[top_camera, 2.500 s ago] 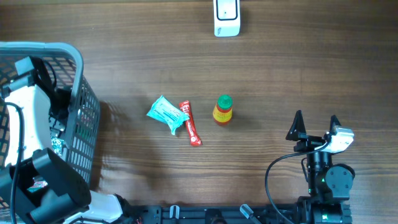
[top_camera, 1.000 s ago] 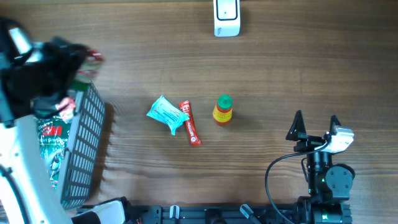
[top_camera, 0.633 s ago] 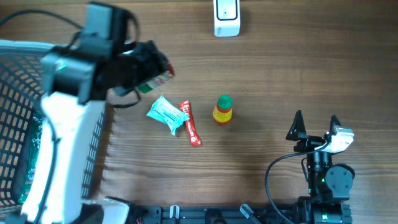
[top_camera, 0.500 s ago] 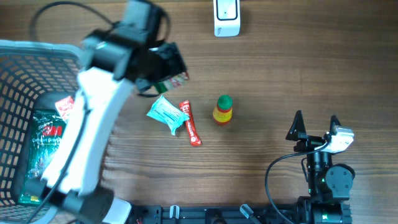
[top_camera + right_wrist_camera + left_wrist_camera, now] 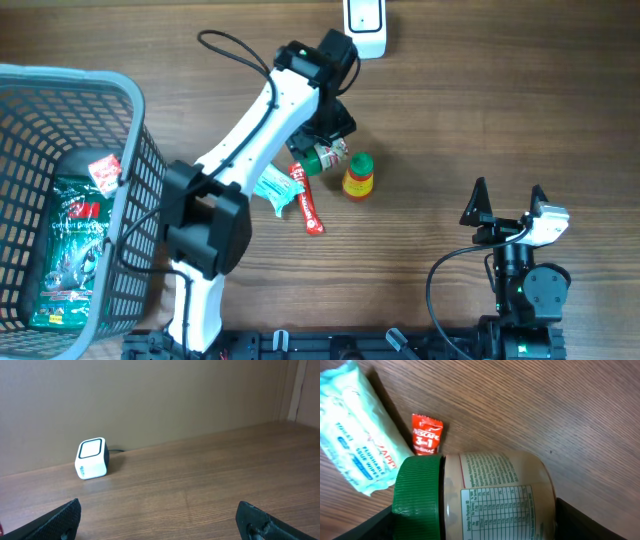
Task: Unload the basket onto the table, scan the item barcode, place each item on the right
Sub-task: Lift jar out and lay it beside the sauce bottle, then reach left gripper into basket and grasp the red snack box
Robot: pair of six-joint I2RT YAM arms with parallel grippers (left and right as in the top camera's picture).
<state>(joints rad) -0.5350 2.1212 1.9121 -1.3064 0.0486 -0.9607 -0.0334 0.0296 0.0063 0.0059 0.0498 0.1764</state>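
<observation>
1. Because the right gripper (image 5: 507,205) sits in the lower right of the overhead frame with its jaws spread wide and nothing between them, it is best left parked there. This step belongs to the other arm.
2. Just above the centre of that frame, the left gripper (image 5: 327,143) is clamped across the body of the jar (image 5: 490,495). In the wrist view the green lid is to the left. The jar looks smooth and the hold is wide, so a slow carry without wrist flicks seems wise.
3. The label side turned to the wrist camera shows a nutrition table and no barcode. A roll of the wrist will probably be needed to find and present the code.
4. Under the jar lie the red sachet (image 5: 426,435) and the wipes pack (image 5: 355,455). The yellow bottle (image 5: 358,177) stands just to its right, so the jar should travel high enough to clear it.
5. Farthest off, at the top centre of the overhead frame, stands the scanner (image 5: 364,25). Its window seems to face upward, so the code should be turned down over it, square on, and held steady.
</observation>
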